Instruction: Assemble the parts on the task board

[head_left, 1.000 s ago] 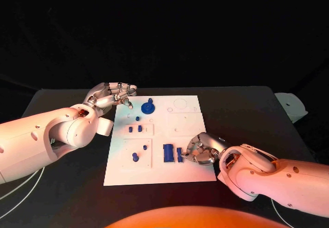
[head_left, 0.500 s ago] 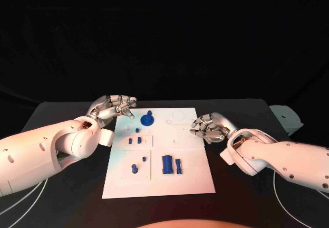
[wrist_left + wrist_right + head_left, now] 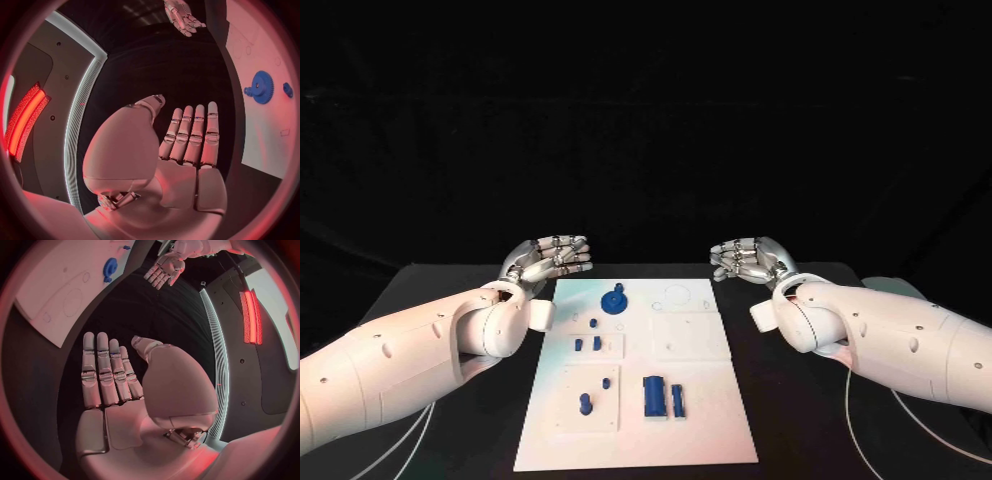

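Left hand (image 3: 548, 257): I see it raised above the far left corner of the task board (image 3: 711, 400), left of centre in the head frame, fingers straight and side by side, released, holding nothing; my left wrist view shows the same flat palm (image 3: 187, 150) with the fingers extended. Right hand (image 3: 750, 260): I see it mirrored right of centre, above the board's far right corner, likewise released and holding nothing, its fingers straight in the right wrist view (image 3: 109, 380). Task board: white plate, centre to lower centre of the head frame, on the black table (image 3: 805, 420). Parts on the board, all blue: a gear-like piece (image 3: 615, 299) near the top edge; two small pegs (image 3: 589, 344) in the left middle panel; two small pieces (image 3: 587, 404) in the lower left panel; a larger block (image 3: 653, 396) with a narrow bar (image 3: 678, 401) just beside it, lower centre.
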